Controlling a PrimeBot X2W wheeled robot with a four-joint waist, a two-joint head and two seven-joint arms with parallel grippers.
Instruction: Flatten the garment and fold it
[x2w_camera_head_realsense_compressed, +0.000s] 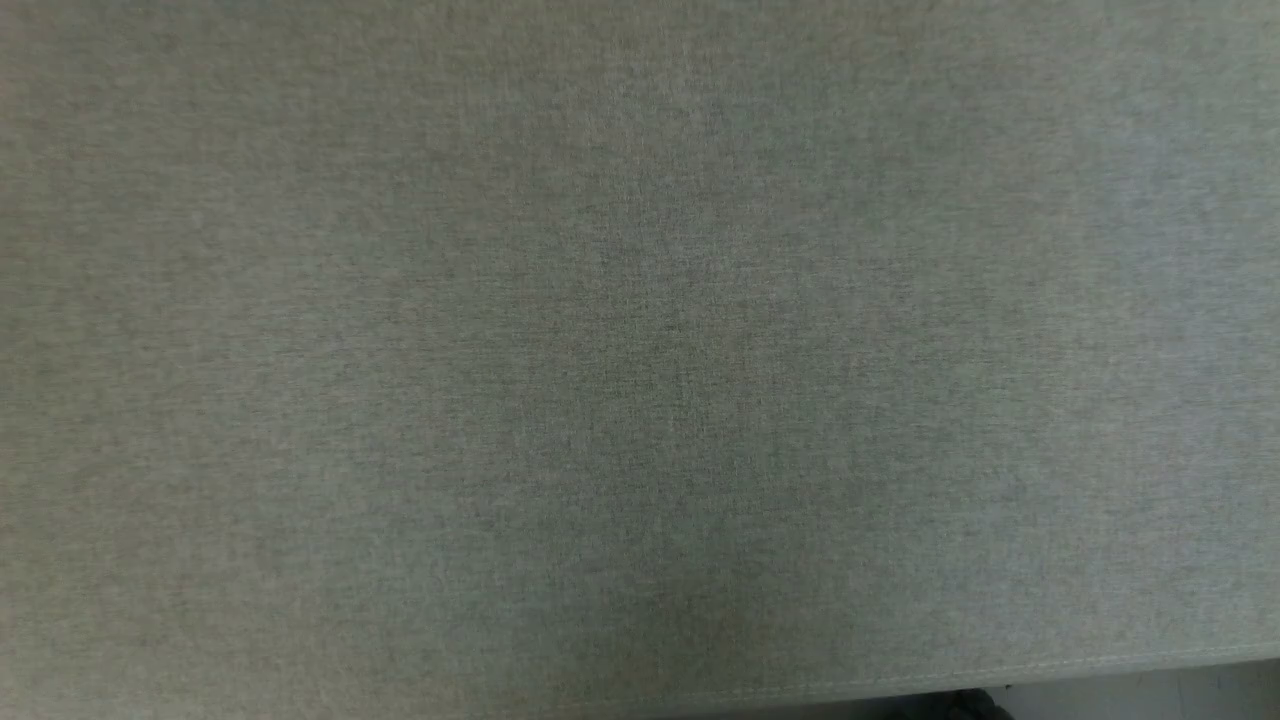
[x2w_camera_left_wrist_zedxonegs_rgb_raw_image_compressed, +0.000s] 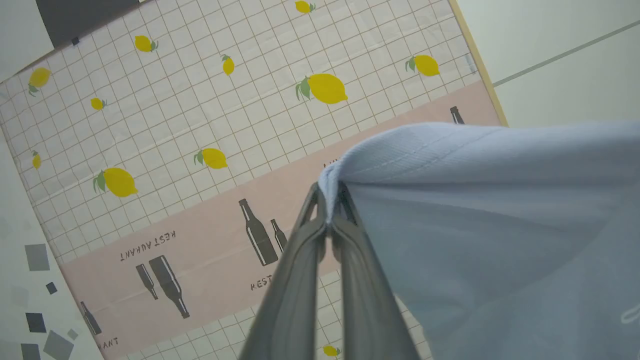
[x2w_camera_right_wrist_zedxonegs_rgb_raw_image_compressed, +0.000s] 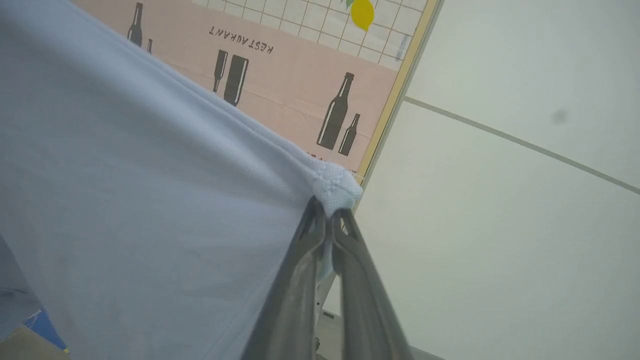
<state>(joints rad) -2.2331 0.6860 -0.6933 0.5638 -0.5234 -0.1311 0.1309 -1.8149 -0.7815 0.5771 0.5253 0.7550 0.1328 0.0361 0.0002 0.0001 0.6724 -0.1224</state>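
Observation:
The garment (x2w_camera_left_wrist_zedxonegs_rgb_raw_image_compressed: 475, 225) is a light blue knit shirt, hanging stretched in the air above the table. My left gripper (x2w_camera_left_wrist_zedxonegs_rgb_raw_image_compressed: 328, 220) is shut on one bunched corner of it, with the cloth spreading away to the right. A bit of white cursive logo (x2w_camera_left_wrist_zedxonegs_rgb_raw_image_compressed: 631, 315) shows at that view's right edge. My right gripper (x2w_camera_right_wrist_zedxonegs_rgb_raw_image_compressed: 327, 216) is shut on another corner of the garment (x2w_camera_right_wrist_zedxonegs_rgb_raw_image_compressed: 150, 200), which spreads to the left. In the head view a pale knit cloth (x2w_camera_head_realsense_compressed: 640, 350) with a stitched hem (x2w_camera_head_realsense_compressed: 1000, 672) hangs close before the camera; it looks like the same shirt.
Below lies a tablecloth (x2w_camera_left_wrist_zedxonegs_rgb_raw_image_compressed: 200, 100) with a grid, lemons and a pink band of bottles (x2w_camera_right_wrist_zedxonegs_rgb_raw_image_compressed: 300, 85). The table's wooden edge (x2w_camera_right_wrist_zedxonegs_rgb_raw_image_compressed: 395, 95) runs beside pale floor tiles (x2w_camera_right_wrist_zedxonegs_rgb_raw_image_compressed: 500, 225). A strip of floor (x2w_camera_head_realsense_compressed: 1150, 690) shows under the hem.

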